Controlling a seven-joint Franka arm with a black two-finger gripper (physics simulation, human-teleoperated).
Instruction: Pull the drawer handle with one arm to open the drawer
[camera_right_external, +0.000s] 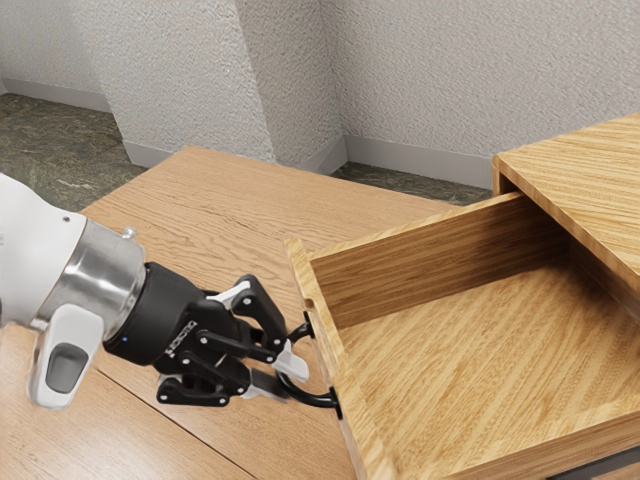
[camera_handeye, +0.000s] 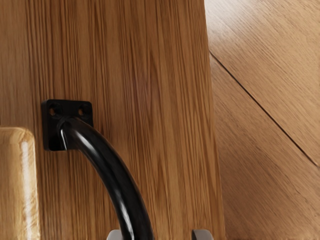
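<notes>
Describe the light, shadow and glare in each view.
Exterior view: soft, even light, with slight shade in the drawer under the cabinet top. Wrist view: a bright glare streak runs along the black handle; the pale wood edge beside it also shines.

The light-wood drawer (camera_right_external: 470, 350) loses its near right corner past the exterior view's lower and right edges. The black two-finger gripper (camera_right_external: 293, 366) covers the middle of the black curved metal handle (camera_right_external: 318, 402). In the wrist view one handle end is cut off.
</notes>
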